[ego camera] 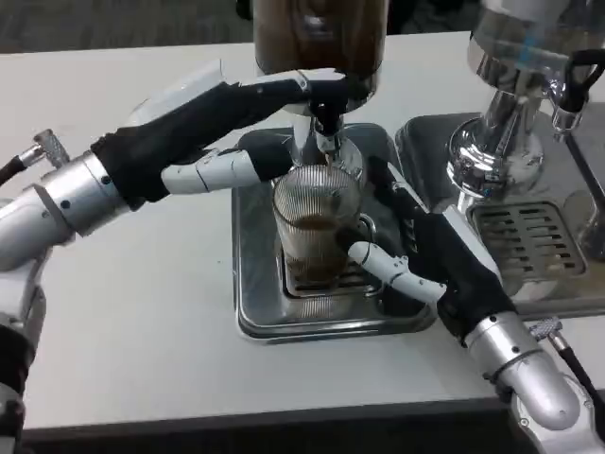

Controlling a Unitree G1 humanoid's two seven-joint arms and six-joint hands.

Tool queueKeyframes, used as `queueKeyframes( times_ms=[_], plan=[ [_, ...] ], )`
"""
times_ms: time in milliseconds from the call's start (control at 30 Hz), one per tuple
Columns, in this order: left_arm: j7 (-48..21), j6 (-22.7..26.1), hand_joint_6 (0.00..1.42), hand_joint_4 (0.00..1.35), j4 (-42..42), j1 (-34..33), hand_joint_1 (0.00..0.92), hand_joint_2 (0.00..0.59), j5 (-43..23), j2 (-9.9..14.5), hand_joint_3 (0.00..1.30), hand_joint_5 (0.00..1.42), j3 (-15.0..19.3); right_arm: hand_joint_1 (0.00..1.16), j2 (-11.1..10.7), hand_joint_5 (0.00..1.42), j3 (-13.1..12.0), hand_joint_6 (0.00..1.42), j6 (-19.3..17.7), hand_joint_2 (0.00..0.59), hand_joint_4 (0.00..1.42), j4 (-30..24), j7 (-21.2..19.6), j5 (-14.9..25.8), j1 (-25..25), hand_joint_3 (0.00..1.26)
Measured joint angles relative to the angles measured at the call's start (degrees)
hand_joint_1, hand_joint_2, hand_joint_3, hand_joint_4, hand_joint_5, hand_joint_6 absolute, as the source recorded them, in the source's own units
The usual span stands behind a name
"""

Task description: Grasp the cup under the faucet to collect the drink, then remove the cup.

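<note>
The light is bright and even, coming from above. The white worktop (pixel 142 312) shows soft shadows. Strong glare sits on the steel tray (pixel 255 317). Picture edges look slightly soft.

Cup (pixel 317 213): clear ribbed glass or plastic, glossy. Drip tray (pixel 255 284): brushed metal, reflective. Faucet (pixel 328 132): polished metal. Desk (pixel 142 312): white, matt, smooth.

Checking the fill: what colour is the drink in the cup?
Dark brown, seen in the head view through the ribbed clear cup.
</note>
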Motion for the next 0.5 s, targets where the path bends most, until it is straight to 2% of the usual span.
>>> queueKeyframes(
  times_ms=[500],
  plan=[
    [-3.8, 4.7, 0.12, 0.12, -0.3, 0.0, 0.0, 0.062, -3.1, -1.6, 0.23, 0.17, 2.8, 0.49, 0.2, 0.0, 0.1, 0.05, 0.0, 0.24, 0.0, 1.0, 0.0, 0.0, -0.1, 0.0]
  ],
)
